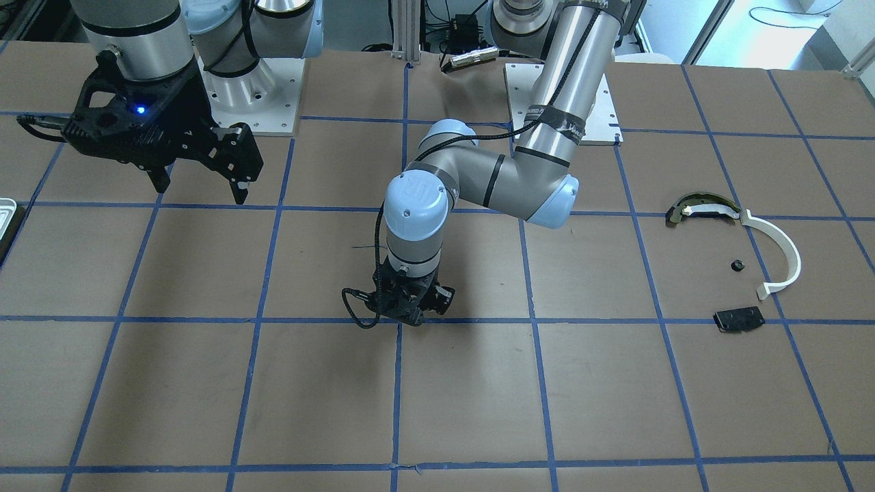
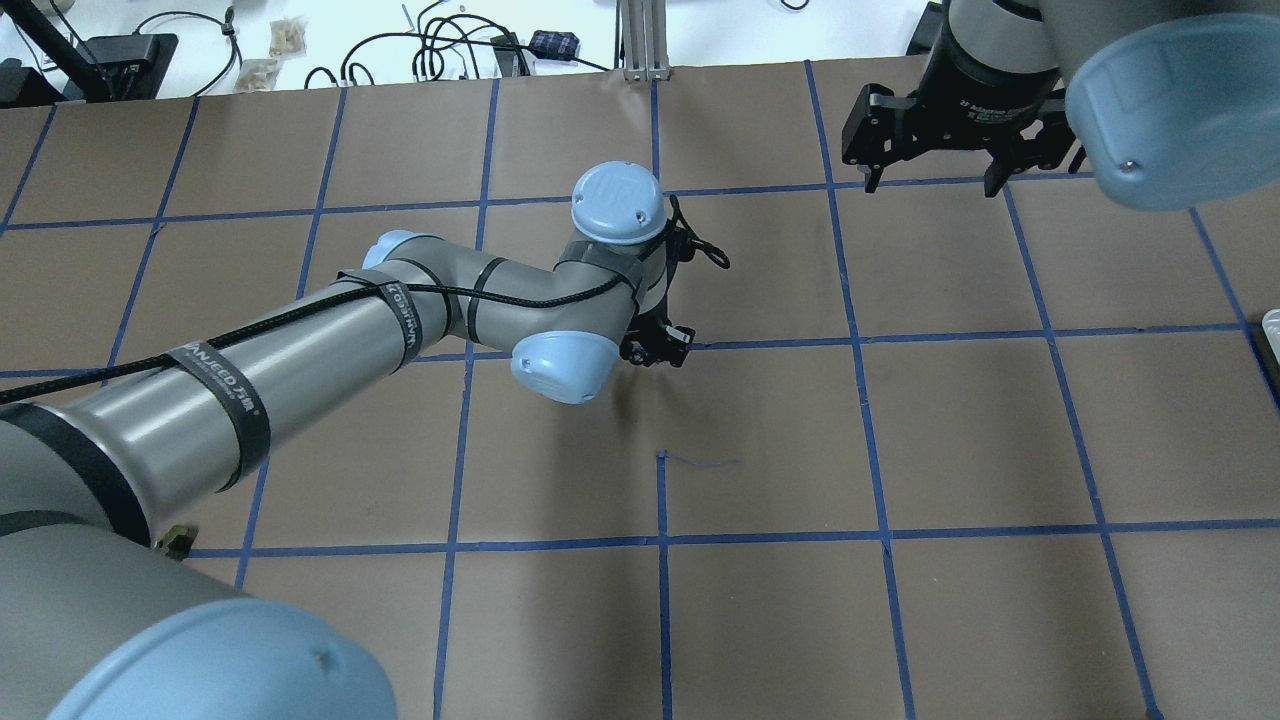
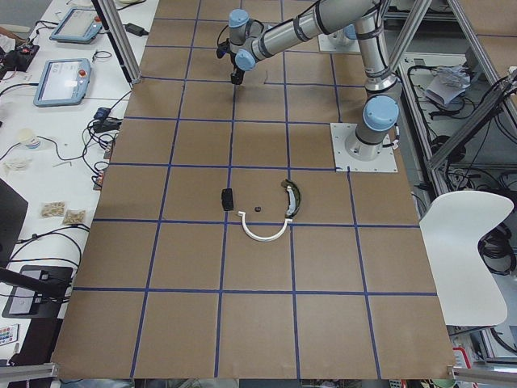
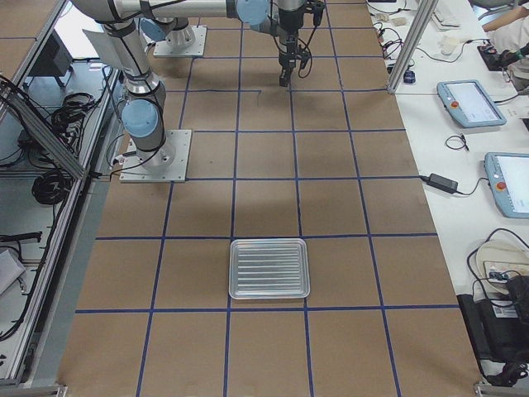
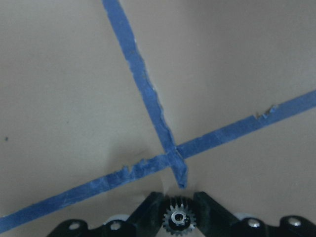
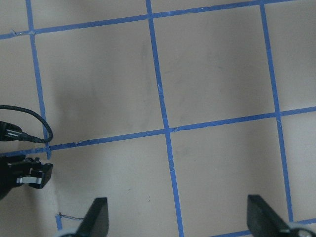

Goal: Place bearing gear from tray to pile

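My left gripper (image 5: 177, 203) is shut on a small dark bearing gear (image 5: 177, 220) with a silver hub. It holds the gear low over a crossing of blue tape near the table's middle (image 1: 407, 316) (image 2: 657, 346). My right gripper (image 1: 202, 186) is open, empty and raised, also in the overhead view (image 2: 928, 182). The ridged white tray (image 4: 269, 269) lies on the robot's right side; only its corner shows in the front view (image 1: 7, 213). The pile lies on the robot's left side: a white arc strip (image 1: 781, 251), a dark olive curved piece (image 1: 697, 208) and a black plate with holes (image 1: 739, 319).
A small black round part (image 1: 737, 265) lies inside the white arc. Brown table paper with a blue tape grid (image 1: 533, 320) runs between my left gripper and the pile. A black cable (image 1: 352, 307) loops beside the left wrist. Operator benches with tablets (image 4: 471, 103) line the far side.
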